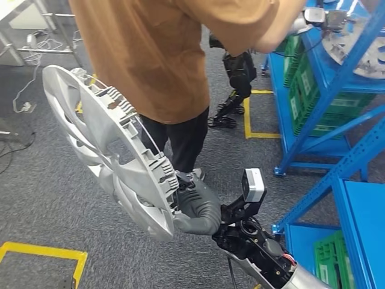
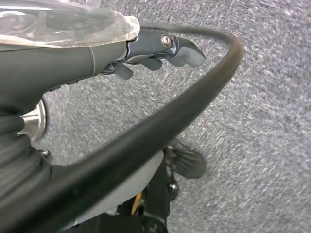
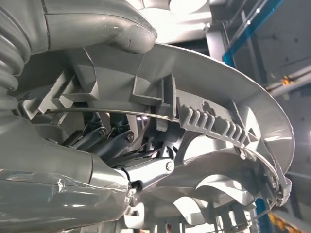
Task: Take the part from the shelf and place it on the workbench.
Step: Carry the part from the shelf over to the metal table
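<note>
The right hand (image 1: 195, 205) grips the silver wheel cover (image 1: 109, 150) at its lower rim, thumb on one face and the darker fingers (image 3: 110, 138) curled in behind the ribbed clips on the inner side. The wheel cover hangs in the air above the grey carpeted floor (image 1: 41, 198), tilted on edge with its inner side and wire retaining ring (image 3: 110, 112) turned toward the right hand. It is well apart from the blue shelf (image 1: 317, 102), which stands on the far side of the right hand from it.

The left hand (image 2: 157, 48) hangs over the carpet with its fingers loosely bent and apart, holding nothing; a black cable (image 2: 176, 116) arcs across in front of it.

A person in a brown shirt (image 1: 163, 54) and black trousers stands just behind the wheel cover, reaching an arm toward the top of the blue shelf, where another wheel cover (image 1: 358, 48) lies, cut off by the picture's edge. Green crates (image 1: 308, 96) sit on the lower levels of the shelf. The person's hand is too blurred to tell what it touches. Yellow floor tape (image 1: 45, 250) runs below the held cover.
</note>
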Controlling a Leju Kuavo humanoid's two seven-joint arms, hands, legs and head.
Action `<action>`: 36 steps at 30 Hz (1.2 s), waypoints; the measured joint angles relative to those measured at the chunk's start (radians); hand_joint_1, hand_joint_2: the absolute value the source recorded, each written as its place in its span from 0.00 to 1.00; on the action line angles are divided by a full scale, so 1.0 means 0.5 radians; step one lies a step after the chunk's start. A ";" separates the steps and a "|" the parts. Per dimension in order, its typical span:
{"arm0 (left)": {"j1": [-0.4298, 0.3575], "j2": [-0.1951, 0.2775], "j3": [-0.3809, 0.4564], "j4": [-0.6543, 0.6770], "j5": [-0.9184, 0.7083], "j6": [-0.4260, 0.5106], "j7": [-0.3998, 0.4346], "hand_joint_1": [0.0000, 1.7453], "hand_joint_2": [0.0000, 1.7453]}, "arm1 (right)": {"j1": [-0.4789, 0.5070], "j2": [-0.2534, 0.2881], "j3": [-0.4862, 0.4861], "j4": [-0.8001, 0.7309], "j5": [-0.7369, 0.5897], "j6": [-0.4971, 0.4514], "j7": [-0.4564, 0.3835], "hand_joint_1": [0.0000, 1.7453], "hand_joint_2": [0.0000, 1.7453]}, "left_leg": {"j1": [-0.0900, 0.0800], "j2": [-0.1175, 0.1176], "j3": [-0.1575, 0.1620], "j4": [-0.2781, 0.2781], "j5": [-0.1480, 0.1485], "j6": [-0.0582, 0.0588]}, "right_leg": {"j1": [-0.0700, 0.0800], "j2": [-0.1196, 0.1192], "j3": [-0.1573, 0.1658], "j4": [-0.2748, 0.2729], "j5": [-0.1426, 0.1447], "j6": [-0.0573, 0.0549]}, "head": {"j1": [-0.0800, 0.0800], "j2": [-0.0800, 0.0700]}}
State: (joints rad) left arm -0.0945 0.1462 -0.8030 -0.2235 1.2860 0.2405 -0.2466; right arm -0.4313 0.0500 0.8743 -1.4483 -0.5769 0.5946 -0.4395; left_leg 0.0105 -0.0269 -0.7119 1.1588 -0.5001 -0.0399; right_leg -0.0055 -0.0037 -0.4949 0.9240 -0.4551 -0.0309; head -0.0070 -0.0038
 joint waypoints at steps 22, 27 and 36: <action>-0.004 -0.001 -0.001 0.000 -0.031 -0.015 0.003 0.00 1.00 | 0.026 -0.008 -0.002 0.000 0.002 -0.033 0.031 0.92 1.00 | -0.007 -0.147 0.245 -0.419 0.200 0.082 | 0.002 0.135 -0.101 0.173 -0.042 0.051 | 0.047 0.000; 0.013 0.000 -0.002 0.001 -0.032 -0.014 0.003 0.00 1.00 | 0.022 -0.008 -0.002 -0.001 0.002 -0.039 0.037 0.92 1.00 | 0.002 -0.179 0.205 -0.402 0.198 0.029 | 0.000 0.102 -0.024 0.034 -0.011 0.024 | 0.047 0.000; 0.001 0.002 -0.002 0.001 -0.039 -0.018 0.002 0.00 1.00 | 0.033 -0.011 0.001 -0.002 0.025 -0.057 0.047 0.92 1.00 | 0.033 0.119 0.120 -0.215 0.145 -0.036 | -0.002 -0.135 -0.012 0.019 -0.022 0.032 | -0.041 0.000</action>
State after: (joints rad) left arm -0.0941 0.1474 -0.8042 -0.2230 1.2668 0.2317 -0.2457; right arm -0.4147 0.0446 0.8748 -1.4492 -0.5643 0.5661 -0.4158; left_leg 0.0269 0.0326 -0.6519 1.0514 -0.4275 -0.0581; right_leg -0.0064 -0.0714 -0.5007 0.9332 -0.4660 -0.0150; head -0.0276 -0.0038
